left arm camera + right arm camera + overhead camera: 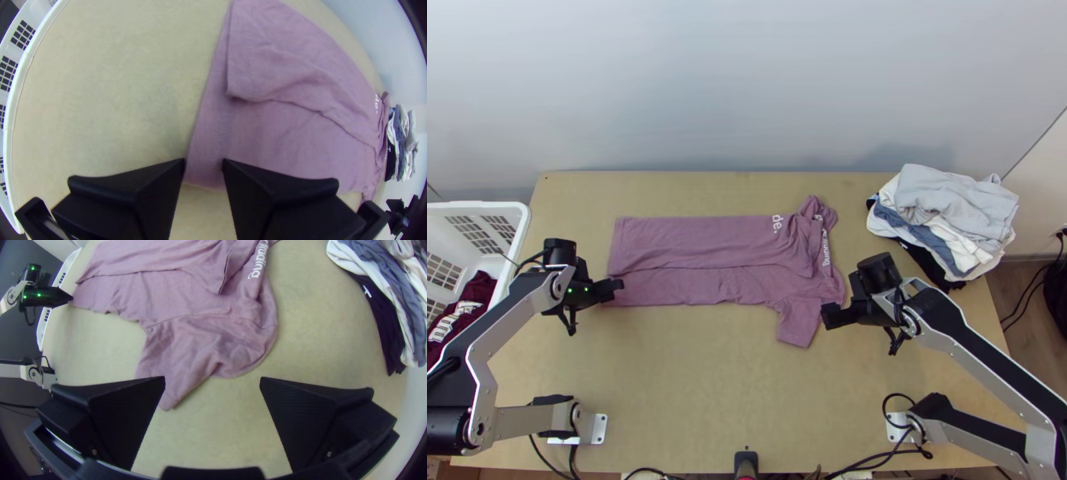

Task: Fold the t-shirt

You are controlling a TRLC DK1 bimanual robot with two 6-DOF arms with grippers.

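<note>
The mauve t-shirt (707,244) lies on the table, its far side folded lengthwise over the body, hem toward the left, collar and one outspread sleeve (799,322) at the right. At the hem's near corner is my left gripper (617,294); in the left wrist view the left gripper (203,165) stands open, its fingers parted either side of the hem corner (206,171). Just right of the sleeve is my right gripper (831,316); in the right wrist view the right gripper (212,384) is wide open, with the sleeve's end beside one finger and nothing held.
A white basket (519,240) with a dark red garment (463,308) stands at the left edge. On the table's far right corner lies a pile of clothes (947,212). Bare table (707,376) stretches between the shirt and the near edge.
</note>
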